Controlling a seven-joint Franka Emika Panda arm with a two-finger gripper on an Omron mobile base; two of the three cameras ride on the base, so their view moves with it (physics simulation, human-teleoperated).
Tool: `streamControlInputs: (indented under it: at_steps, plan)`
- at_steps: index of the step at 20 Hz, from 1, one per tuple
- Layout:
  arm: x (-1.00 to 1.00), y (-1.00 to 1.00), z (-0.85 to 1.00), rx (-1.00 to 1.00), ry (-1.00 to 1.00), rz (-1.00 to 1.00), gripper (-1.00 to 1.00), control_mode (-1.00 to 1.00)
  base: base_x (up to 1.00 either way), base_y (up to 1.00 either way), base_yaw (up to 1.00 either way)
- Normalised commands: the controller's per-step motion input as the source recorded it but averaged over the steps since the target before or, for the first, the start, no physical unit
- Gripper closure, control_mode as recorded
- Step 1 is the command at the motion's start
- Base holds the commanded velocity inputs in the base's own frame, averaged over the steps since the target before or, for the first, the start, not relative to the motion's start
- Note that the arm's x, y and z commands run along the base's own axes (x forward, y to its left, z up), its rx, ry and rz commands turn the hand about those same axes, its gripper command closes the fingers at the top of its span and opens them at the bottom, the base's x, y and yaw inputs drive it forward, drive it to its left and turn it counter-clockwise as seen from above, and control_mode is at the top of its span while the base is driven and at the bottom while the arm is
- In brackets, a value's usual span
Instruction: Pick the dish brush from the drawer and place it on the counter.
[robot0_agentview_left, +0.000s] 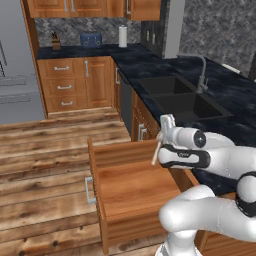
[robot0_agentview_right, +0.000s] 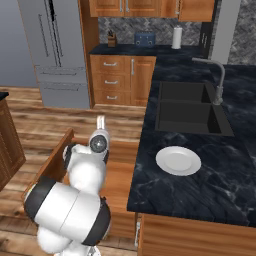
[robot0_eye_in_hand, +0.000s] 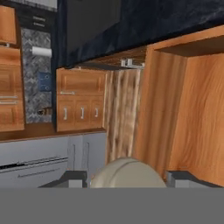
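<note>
The thin pale cream dish brush (robot0_agentview_left: 155, 153) is up in the air, over the open drawer. It is held by the white arm's end effector (robot0_agentview_left: 161, 146). In the left base view the stick handle stands almost straight up, leaning a little. Its low end points down at the drawer floor, toward 7 o'clock. In the hand view, the brush's round whitish head (robot0_eye_in_hand: 127, 173) sits big at 6 o'clock, between the two dark fingertips (robot0_eye_in_hand: 70, 178). They are closed in on it from both sides, so the end effector is grasping the brush.

The wide reddish-brown wooden drawer (robot0_agentview_left: 127, 187) is pulled out from under the desk. Its silver bar handle (robot0_agentview_left: 88, 190) is on the front, at 9 o'clock from the drawer floor. The drawer floor is bare wood.

The long dark blue-black marbled desk (robot0_agentview_right: 200, 182) is at 3 o'clock from the end effector in the right base view. A round white plate (robot0_agentview_right: 178, 160) lies on it, just near the sunken black sink (robot0_agentview_right: 190, 112). A curved metal tap (robot0_agentview_right: 217, 77) stands at the sink's far side.

I cannot read any words or labels on anything.
</note>
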Motion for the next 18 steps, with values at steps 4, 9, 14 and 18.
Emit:
streamControlInputs:
  at_steps: [4,9,14,18]
  plan:
    - [-0.10,-1.00,1.00,0.00,0.03,0.00,1.00,-1.00,0.00,0.00,0.00]
    - [-0.28,-0.98,1.00,-0.03,0.03,0.00,1.00,-1.00,0.00,0.00,0.00]
    - [-0.91,-0.69,0.31,-0.42,0.00,0.04,1.00,-1.00,0.00,0.00,0.00]
    - [-0.91,-0.38,-0.14,-0.70,0.04,0.05,1.00,-1.00,0.00,0.00,0.00]
